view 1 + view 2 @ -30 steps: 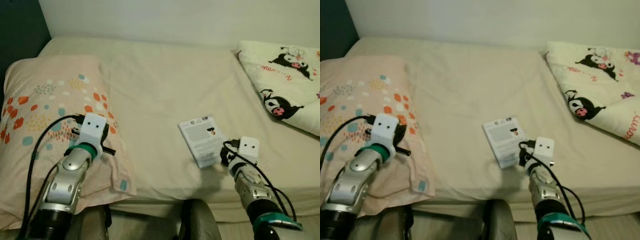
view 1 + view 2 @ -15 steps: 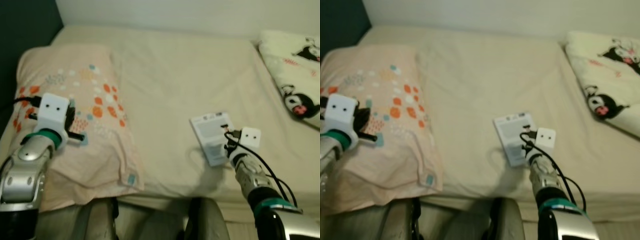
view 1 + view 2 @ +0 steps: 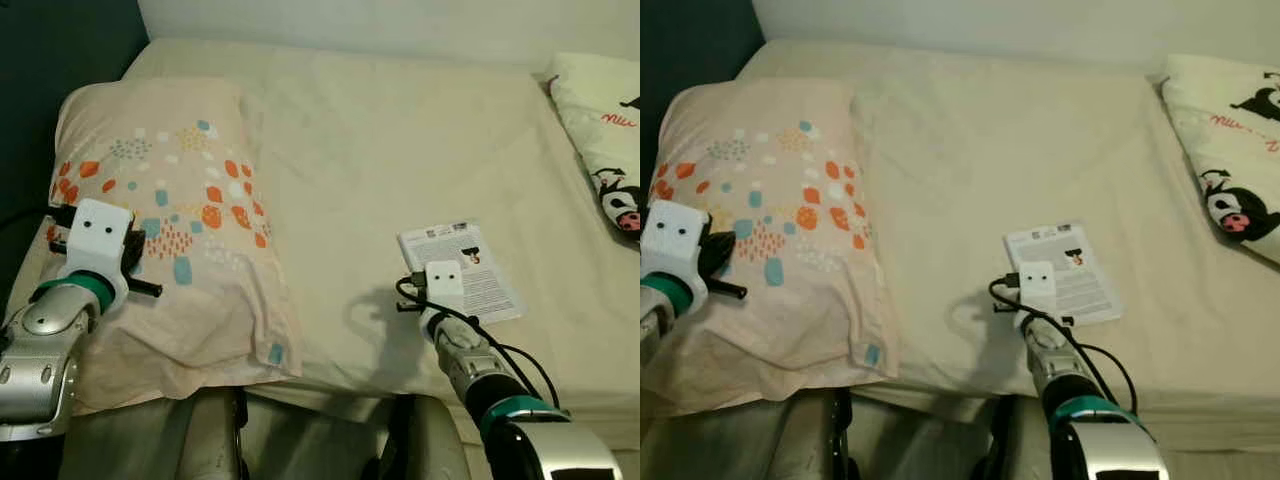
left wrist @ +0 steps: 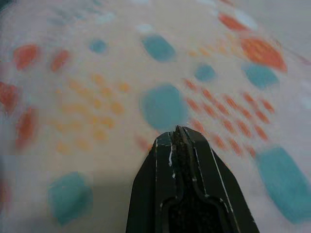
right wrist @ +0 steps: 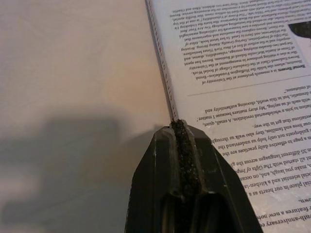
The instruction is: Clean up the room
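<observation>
A wide bed (image 3: 400,130) in a cream sheet stretches ahead, wall at its far side. On its left end lies a big peach pillow (image 3: 160,200) dotted with orange and teal, its near corner drooping over the mattress edge. Off at the right edge, a folded white blanket (image 3: 605,120) with black cartoon figures sits well apart from everything else.

Down to the book (image 3: 460,270) now: white, back cover up, printed text showing, flat on the sheet near the front edge of the bed, right of centre. The right gripper (image 5: 181,133) is right at the book's near left edge, fingers pressed together, nothing between them, tip at the red-lined spine. Its white wrist block covers the book's near corner from the head camera.

The left gripper (image 4: 177,136) hovers over the pillow's near part, fingers likewise clenched and empty, above the teal blobs.
</observation>
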